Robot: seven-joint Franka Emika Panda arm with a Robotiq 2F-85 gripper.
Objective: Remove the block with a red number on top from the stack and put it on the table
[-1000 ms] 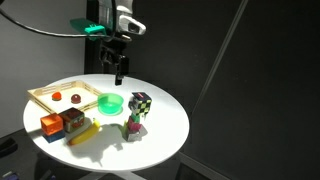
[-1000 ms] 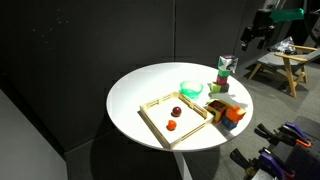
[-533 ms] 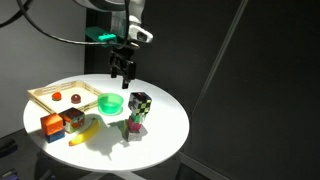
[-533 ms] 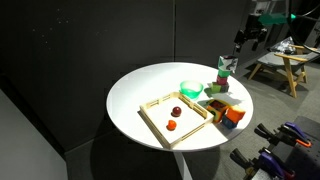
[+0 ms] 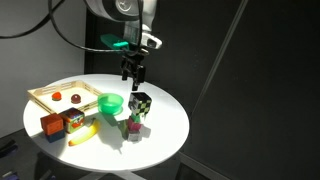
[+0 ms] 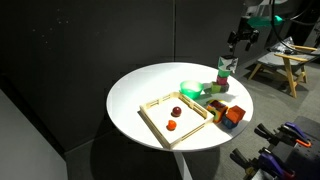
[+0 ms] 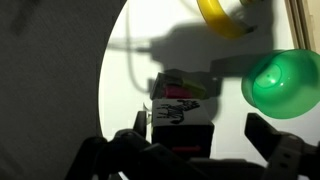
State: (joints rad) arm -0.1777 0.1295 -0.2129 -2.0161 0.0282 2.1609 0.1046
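The block with a red number on top (image 5: 141, 101) sits untouched atop the stack (image 5: 135, 118) near mid-frame on the counter (image 5: 172, 128), and the jaws, wide and empty, have swung in from the upper left to just above it, so descent seems next.
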